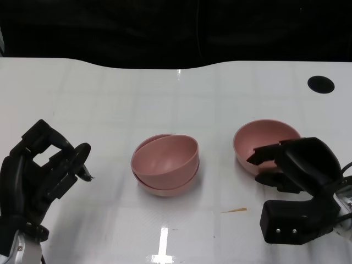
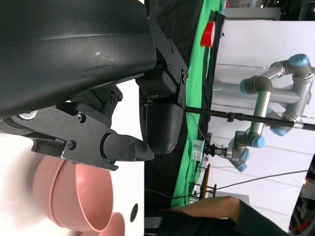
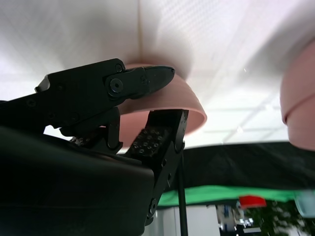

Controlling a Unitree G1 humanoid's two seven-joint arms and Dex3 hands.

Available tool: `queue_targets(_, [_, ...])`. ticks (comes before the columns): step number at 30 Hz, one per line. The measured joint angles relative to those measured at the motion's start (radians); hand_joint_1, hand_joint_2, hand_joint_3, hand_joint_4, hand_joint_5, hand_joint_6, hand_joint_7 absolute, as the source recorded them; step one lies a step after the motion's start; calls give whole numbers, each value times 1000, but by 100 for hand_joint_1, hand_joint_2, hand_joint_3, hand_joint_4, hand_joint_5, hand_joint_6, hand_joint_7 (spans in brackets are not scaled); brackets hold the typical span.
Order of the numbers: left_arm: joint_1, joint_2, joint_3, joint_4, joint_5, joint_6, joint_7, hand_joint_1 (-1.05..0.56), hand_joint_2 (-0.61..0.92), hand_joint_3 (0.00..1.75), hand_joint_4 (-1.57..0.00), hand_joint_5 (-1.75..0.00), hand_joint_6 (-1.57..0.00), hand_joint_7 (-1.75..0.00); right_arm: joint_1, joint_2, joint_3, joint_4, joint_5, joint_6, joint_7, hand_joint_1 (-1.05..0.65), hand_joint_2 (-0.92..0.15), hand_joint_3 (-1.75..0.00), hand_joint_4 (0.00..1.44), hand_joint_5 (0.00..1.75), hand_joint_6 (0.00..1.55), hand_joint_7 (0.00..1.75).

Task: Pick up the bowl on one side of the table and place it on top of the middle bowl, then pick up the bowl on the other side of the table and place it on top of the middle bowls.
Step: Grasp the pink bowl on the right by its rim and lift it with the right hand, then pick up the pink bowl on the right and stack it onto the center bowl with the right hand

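Observation:
Two pink bowls (image 1: 165,164) are stacked at the table's middle, the upper one tilted in the lower; they also show in the left wrist view (image 2: 74,196) and at the edge of the right wrist view (image 3: 300,98). A third pink bowl (image 1: 267,140) stands on the table to the right. My right hand (image 1: 297,165) is at its near rim, with fingers (image 3: 142,81) apart on either side of the bowl's wall (image 3: 189,105). Far to the left, my left hand (image 1: 44,170) hovers over bare table, fingers (image 2: 123,147) shut and holding nothing.
A black round hole (image 1: 320,84) sits in the white table (image 1: 165,93) at the far right. A small yellowish mark (image 1: 235,210) lies in front of the right bowl. The left wrist view shows a person's sleeve (image 2: 211,214) and grey robot arms (image 2: 266,98) beyond the table.

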Motion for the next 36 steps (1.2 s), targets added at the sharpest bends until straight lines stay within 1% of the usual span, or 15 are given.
queue_targets(3, [0,0,0,0,0,0,1,-11,90,28,-94,-175,-67,-175,-4,3,0,9,4,-8,-3,-20,-92,-32,80,175,56,174])
queue_targets(11, [0,-1,-1,0,2,0,1,-12,89,29,-95,-175,-68,-175,-4,3,-12,-13,41,-25,5,-20,-92,-40,81,175,56,173])
queue_targets(15, [1,-1,-4,0,10,-2,1,-12,89,29,-95,-175,-69,-175,-3,-6,-23,-62,45,-33,18,-21,-92,-40,81,175,57,171])
queue_targets(17, [1,-1,-5,0,11,-6,1,-12,89,29,-95,-175,-69,-175,-3,-12,-32,-90,56,-34,26,-22,-92,-38,79,175,52,174])
queue_targets(21, [1,-1,-7,0,22,-12,1,-12,89,29,-95,-175,-68,-175,-3,-19,-55,-124,73,-36,42,-23,-92,-38,78,175,50,175])
queue_targets(22, [1,-1,-9,0,25,-12,1,-11,89,29,-95,-175,-69,-175,-3,-21,-59,-132,76,-41,42,-21,-92,-35,79,175,53,166])
queue_targets(23, [1,-2,-11,0,27,-12,1,-11,89,30,-96,-175,-69,-175,-3,-26,-61,-138,76,-54,42,-20,-92,-33,79,175,54,163])
queue_targets(24, [1,-2,-11,0,28,-12,1,-11,89,30,-96,-175,-69,-175,-4,-30,-62,-144,76,-65,43,-20,-92,-33,78,175,53,168])
queue_targets(26, [1,-3,-11,0,29,-13,2,-11,89,30,-96,-175,-69,-175,-4,-39,-67,-170,82,-77,55,-22,-92,-39,80,175,54,173])
queue_targets(28, [1,-4,-11,0,30,-16,2,-11,89,30,-96,-175,-69,-175,-8,-45,-77,-202,97,-87,77,-24,-92,-46,80,175,56,174])
queue_targets(30, [1,-5,-11,1,29,-17,2,-10,89,30,-96,-175,-69,-175,-14,-51,-85,-227,106,-98,97,-24,-92,-49,81,175,56,175])
queue_targets(31, [1,-6,-11,1,29,-19,2,-10,89,30,-96,-175,-69,-175,-15,-53,-90,-244,111,-97,112,-24,-85,-62,83,175,58,175])
queue_targets(32, [1,-6,-10,2,29,-19,2,-11,89,30,-96,-175,-69,-175,-16,-55,-94,-268,116,-97,131,-24,-81,-70,83,175,59,175])
queue_targets(34, [1,-8,-11,2,29,-19,2,-11,89,31,-95,-175,-69,-175,-18,-54,-97,-317,133,-102,166,-25,-77,-78,85,175,61,175])
queue_targets(36, [1,-11,-11,2,30,-19,4,-11,89,31,-95,-175,-68,-175,-21,-53,-98,-350,148,-107,195,-25,-76,-80,85,175,61,175])
